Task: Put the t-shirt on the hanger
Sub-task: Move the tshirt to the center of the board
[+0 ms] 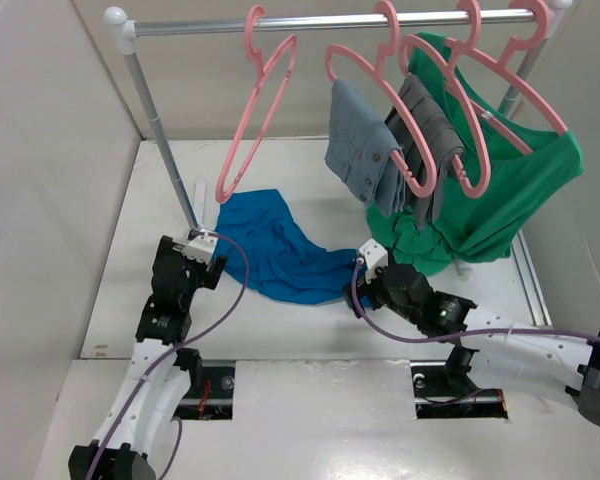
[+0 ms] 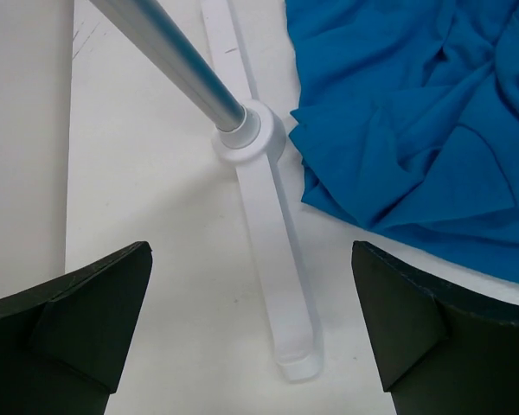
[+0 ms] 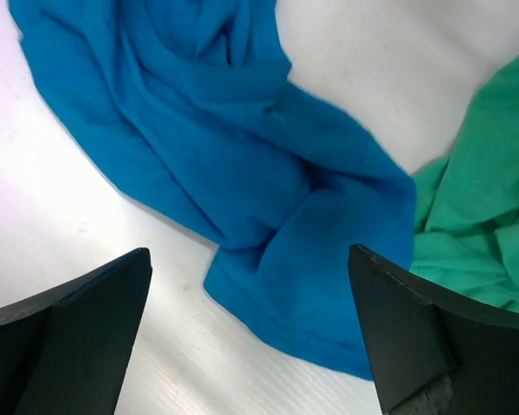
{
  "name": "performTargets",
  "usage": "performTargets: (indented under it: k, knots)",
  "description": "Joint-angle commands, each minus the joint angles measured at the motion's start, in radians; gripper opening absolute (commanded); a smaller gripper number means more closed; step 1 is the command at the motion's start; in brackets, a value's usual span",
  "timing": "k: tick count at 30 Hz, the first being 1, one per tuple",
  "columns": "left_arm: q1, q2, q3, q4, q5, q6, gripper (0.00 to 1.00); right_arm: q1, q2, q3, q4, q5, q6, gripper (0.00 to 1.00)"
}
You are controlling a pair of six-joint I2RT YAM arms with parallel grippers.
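The bright royal-blue fabric t-shirt [image 1: 275, 250] lies crumpled in a loose heap on the white table [image 1: 120, 300], between the two arms and not on any hanger. Above its far left corner the thin pink plastic hanger [image 1: 255, 120] hangs empty and tilted from the silver metal rail [image 1: 330, 22], its lower tip just over the cloth. The right gripper [image 3: 251, 328] hovers over the shirt's near right edge, fingers spread wide with nothing pinched between them. The left gripper [image 2: 251, 328] is spread just as wide and empty, poised over the rack's flat white foot bar [image 2: 281, 294], just left of the shirt's edge, beside the silver upright pole [image 2: 173, 60]. To the right, a larger green shirt [image 1: 520, 190] and two grey folded garments [image 1: 365, 140] hang on similar pink hangers, the green hem touching the blue cloth.
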Motion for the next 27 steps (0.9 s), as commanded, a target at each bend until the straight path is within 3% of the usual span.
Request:
performTargets:
  k: [1, 7, 17, 21, 27]
  knots:
    - [0.001, -0.010, 0.035, 0.047, -0.031, -0.046, 1.00, 0.006, -0.023, 0.094, 0.014, -0.010, -0.011, 1.00]
    - [0.001, -0.031, 0.096, -0.003, -0.032, 0.021, 1.00, 0.006, 0.058, 0.312, -0.151, -0.056, -0.134, 1.00]
    - [0.001, -0.113, 0.142, -0.086, 0.226, 0.072, 1.00, 0.006, 0.225, 0.769, -0.378, -0.355, -0.298, 1.00]
    - [0.001, -0.146, 0.124, -0.120, 0.306, 0.167, 1.00, 0.015, 0.239, 0.769, -0.307, -0.364, -0.298, 1.00]
    - [0.001, -0.146, 0.124, -0.140, 0.280, 0.165, 1.00, 0.015, 0.386, 0.771, -0.270, -0.355, -0.289, 1.00]
